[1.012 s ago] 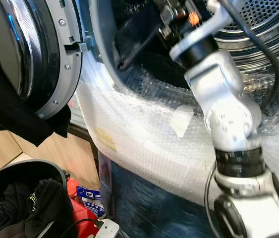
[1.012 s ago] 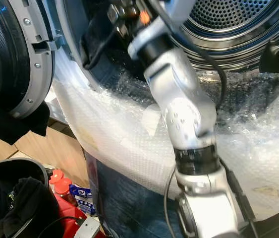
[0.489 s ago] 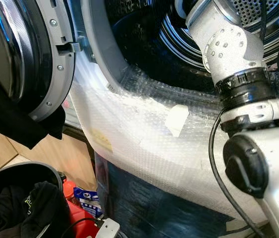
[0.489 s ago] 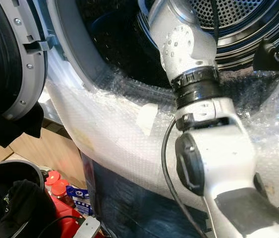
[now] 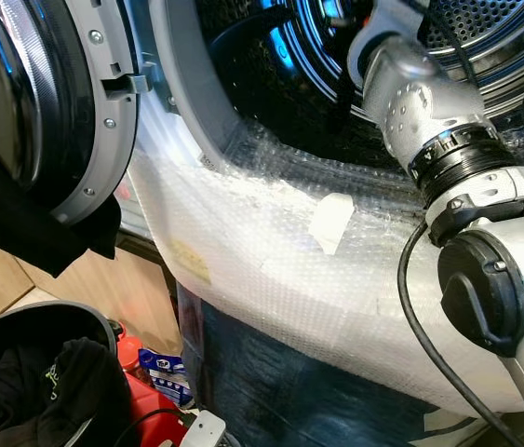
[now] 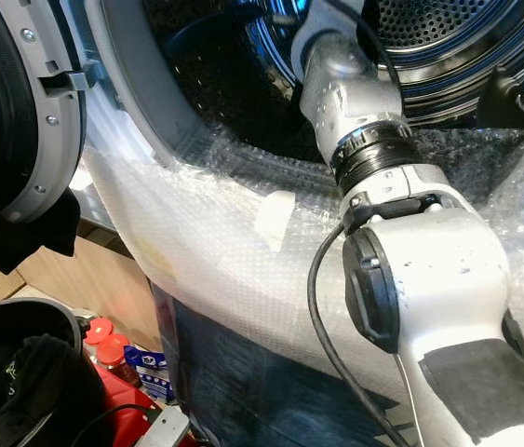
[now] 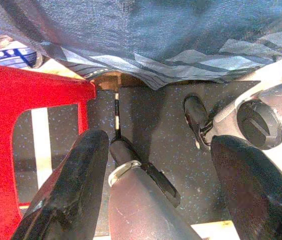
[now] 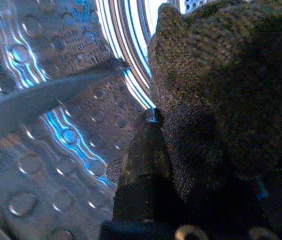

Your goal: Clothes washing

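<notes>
Dark knit garment (image 8: 221, 95): held at my right end effector (image 8: 153, 120) inside the washer drum (image 5: 485, 37); one black finger (image 8: 143, 165) lies against the fabric, and I cannot tell whether the fingers are clamped on it.

Right arm (image 5: 429, 121): silver, stretched forward and upward from the big shoulder-side joint low in the head views, through the round door opening into the drum. The wrist end goes into the dark interior. A black cable (image 5: 410, 307) loops down beside the arm.

Drum interior: perforated steel wall with embossed dimples and blue reflections, just beside the garment.

Left end effector (image 7: 156, 165): hanging low, fingers spread apart with nothing between them, pointing at a dark speckled floor (image 7: 166, 130). A red stool (image 7: 10, 125) stands near one finger; blue-grey fabric hangs above.

Washer door (image 5: 47, 102): swung wide to my left, grey rim outward, well apart from the arm. A black cloth (image 5: 29, 223) drapes below its lower edge.

Opening edge: the grey gasket (image 5: 192, 102) curves down the left side of the mouth; the arm passes toward the right side, leaving open room between it and the gasket.

Bubble wrap (image 5: 271, 261): covers the washer front below the opening.

Laundry basket (image 5: 47, 382): dark, lower left, holding black clothes.
</notes>
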